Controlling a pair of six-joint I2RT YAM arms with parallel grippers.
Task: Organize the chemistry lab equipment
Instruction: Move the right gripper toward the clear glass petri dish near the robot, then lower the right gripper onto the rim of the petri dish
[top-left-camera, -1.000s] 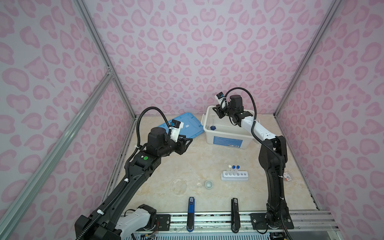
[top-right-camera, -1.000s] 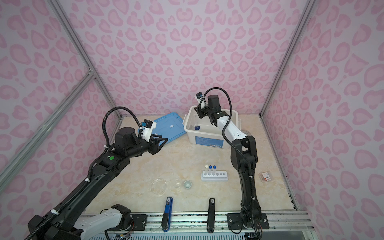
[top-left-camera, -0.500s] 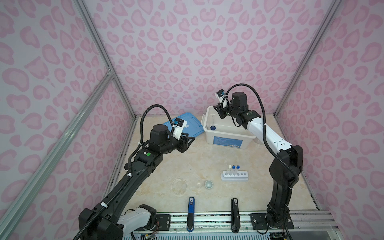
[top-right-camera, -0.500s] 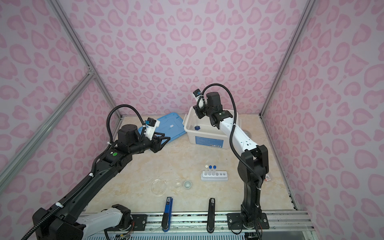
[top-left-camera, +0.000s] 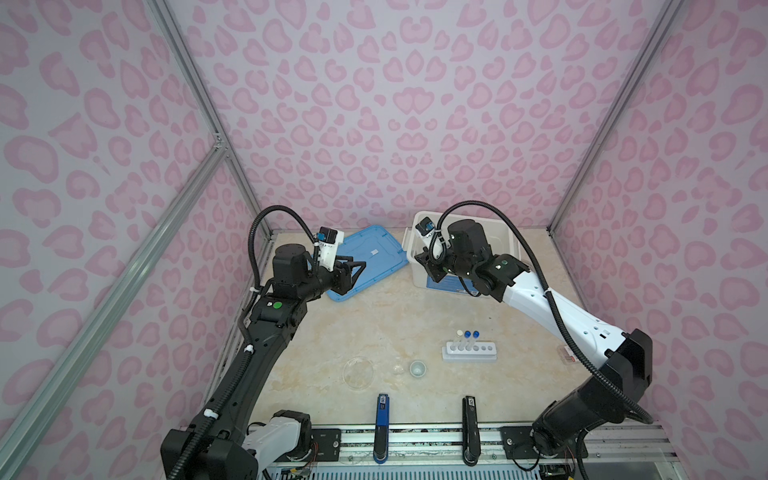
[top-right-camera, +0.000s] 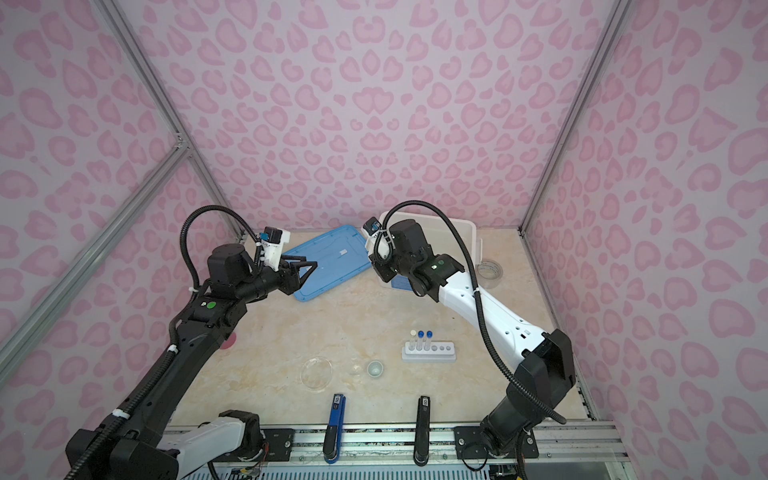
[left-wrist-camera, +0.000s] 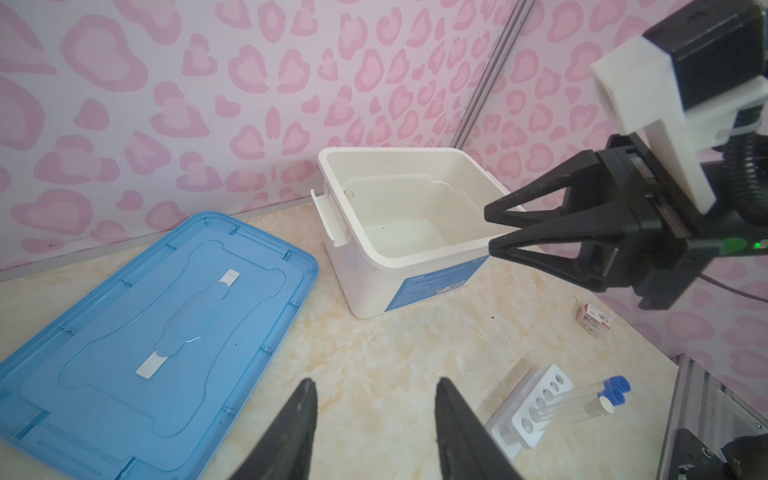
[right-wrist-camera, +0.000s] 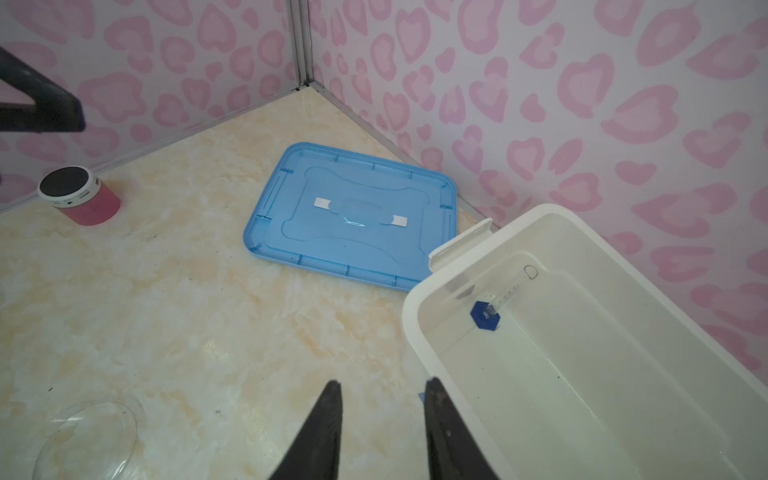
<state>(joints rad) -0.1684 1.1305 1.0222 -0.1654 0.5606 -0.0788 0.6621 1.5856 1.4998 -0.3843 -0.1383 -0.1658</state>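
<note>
Blue-based cylinder (right-wrist-camera: 485, 316) inside bin (right-wrist-camera: 602, 374) — right gripper (right-wrist-camera: 382, 386) near, apart.

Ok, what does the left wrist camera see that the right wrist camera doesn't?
Only the left wrist view shows the white six-hole rack with its three capped tubes, and a small red-and-white box near the wall. Only the right wrist view shows the blue-based cylinder lying inside the white bin, the clear round dish and the pink jar with a black lid. Both show the blue lid lying flat beside that open bin.
</note>
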